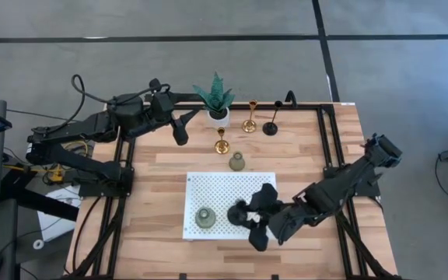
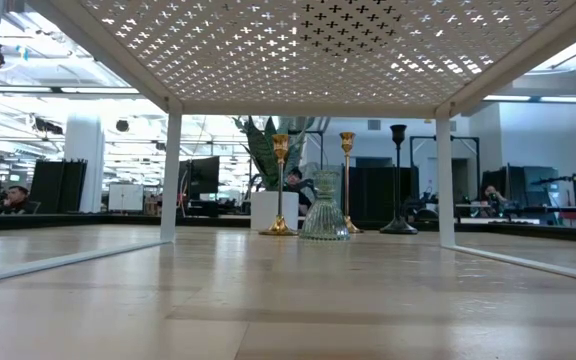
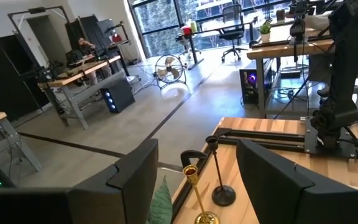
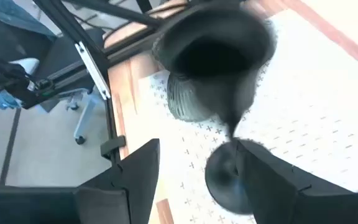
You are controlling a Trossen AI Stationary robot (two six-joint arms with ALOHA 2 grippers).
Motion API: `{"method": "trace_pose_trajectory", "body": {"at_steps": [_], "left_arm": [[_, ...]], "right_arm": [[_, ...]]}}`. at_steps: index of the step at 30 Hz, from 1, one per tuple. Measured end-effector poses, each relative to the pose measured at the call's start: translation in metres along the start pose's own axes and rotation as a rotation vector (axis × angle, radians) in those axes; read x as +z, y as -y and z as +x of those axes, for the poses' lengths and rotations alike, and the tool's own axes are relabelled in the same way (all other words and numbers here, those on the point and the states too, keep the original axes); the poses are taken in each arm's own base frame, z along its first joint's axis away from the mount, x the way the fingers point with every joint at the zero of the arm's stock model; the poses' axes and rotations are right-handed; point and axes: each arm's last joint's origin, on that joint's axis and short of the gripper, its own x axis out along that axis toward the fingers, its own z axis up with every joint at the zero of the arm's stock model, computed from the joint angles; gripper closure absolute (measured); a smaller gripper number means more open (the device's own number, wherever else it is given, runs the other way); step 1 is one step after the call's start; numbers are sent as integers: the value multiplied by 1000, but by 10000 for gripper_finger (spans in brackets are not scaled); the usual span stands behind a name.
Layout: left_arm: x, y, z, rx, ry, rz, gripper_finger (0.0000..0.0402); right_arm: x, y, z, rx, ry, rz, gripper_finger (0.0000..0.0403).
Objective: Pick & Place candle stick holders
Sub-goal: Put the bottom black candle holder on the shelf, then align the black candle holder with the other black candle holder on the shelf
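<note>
Hovering over the white perforated stand [image 1: 208, 187], the right gripper [image 1: 249, 222] has its fingers spread around a black stemmed holder [image 4: 229, 130], which stands on the stand beside a squat grey-green holder [image 1: 205, 217] — apparently the drop-off spot. Whether the fingers touch the black holder cannot be told; in the high view the gripper covers most of it. Four holders wait on the wooden table [image 1: 162, 249]: two gold ones [image 1: 250, 117] [image 1: 222, 141], a second black one [image 1: 271, 124] and a grey-green one [image 1: 237, 162], near a potted plant [image 1: 216, 98]. Waiting by the plant at the table's far edge, the left gripper [image 1: 181, 128] is open and empty. From table height, the stand's top surface is hidden.
</note>
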Motion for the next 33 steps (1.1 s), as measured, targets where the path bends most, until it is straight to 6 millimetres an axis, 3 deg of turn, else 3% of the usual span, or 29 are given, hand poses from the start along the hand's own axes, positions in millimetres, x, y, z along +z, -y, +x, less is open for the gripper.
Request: {"method": "trace_pose_trajectory", "body": {"at_steps": [8,21,33], "left_arm": [[0,0,0,0,0,0,183],[0,0,0,0,-1,0,183],[-1,0,0,-3,-11,5,183]], "right_arm": [[8,5,-7,3,16,-27,219],[-15,24,-11,-113,-303,86,244],[-13,41,-26,-213,-366,86,305]]}}
